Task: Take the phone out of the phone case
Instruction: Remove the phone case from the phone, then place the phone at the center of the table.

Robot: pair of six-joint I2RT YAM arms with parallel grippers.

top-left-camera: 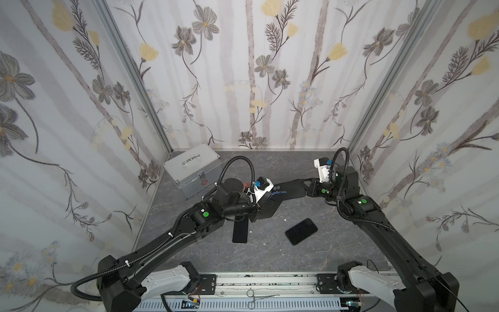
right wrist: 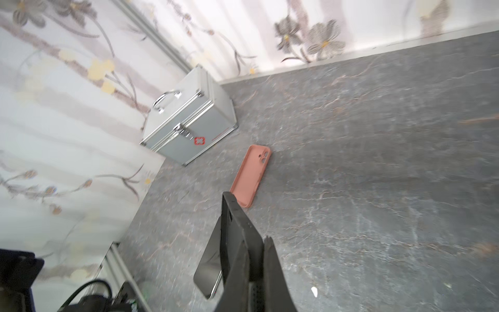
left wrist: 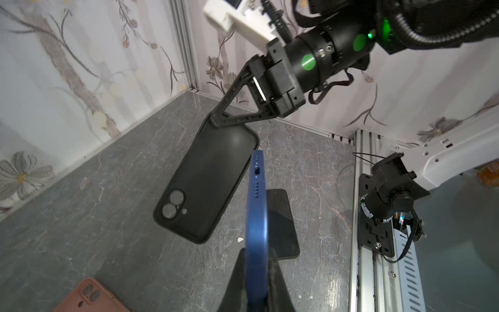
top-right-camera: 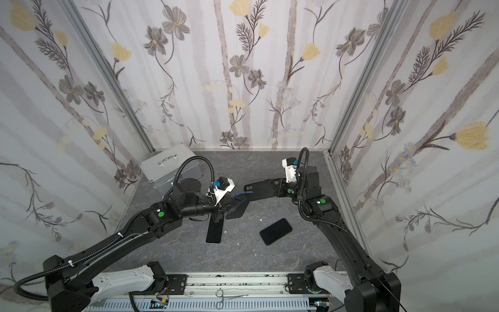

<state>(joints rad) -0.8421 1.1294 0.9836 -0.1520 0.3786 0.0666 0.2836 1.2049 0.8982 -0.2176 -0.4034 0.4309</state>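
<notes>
Left wrist: slim blue phone [left wrist: 256,205] tight in left gripper [left wrist: 256,255], matte black case [left wrist: 208,183] in right gripper [left wrist: 219,120].

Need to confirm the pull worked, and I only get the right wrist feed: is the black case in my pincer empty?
Observer: Empty. In the left wrist view the black case hangs from the right pincer by one end, with no phone in it.
Operator: Where's the phone then?
Observer: The blue phone is clamped edge-on in the left pincer, off the table.
Operator: Anything lying below them?
Observer: A black phone lies flat on the table, on the base side of the case.
</notes>
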